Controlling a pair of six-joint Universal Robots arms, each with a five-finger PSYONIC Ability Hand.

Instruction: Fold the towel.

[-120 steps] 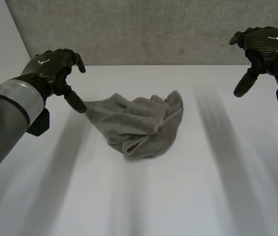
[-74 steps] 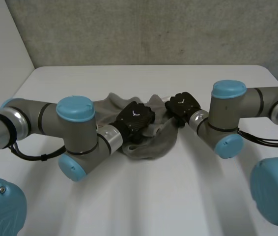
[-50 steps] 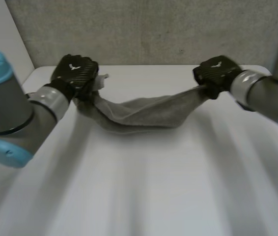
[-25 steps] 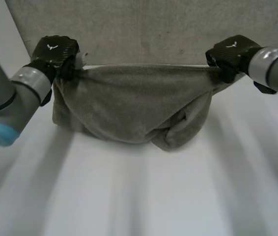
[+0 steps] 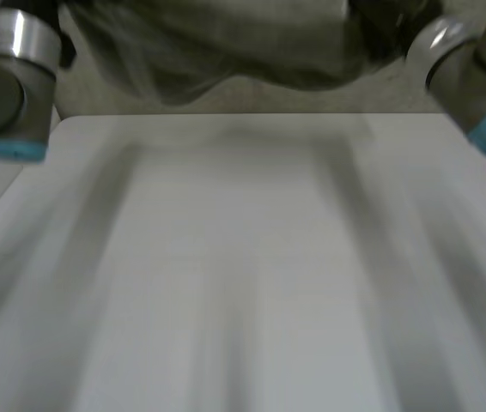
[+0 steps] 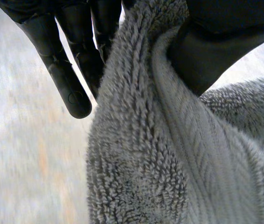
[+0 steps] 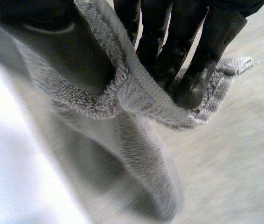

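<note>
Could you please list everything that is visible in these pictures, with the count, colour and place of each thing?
towel: one, grey, held up off the table between the two hands.
table: one, white, below the towel.
wall: one, grey, behind the table.
arms: two, grey with light-blue caps, left arm and right arm at the towel's two ends.
left hand: one, black, pinching the towel between thumb and fingers.
right hand: one, black, pinching the towel's edge between thumb and fingers.
</note>
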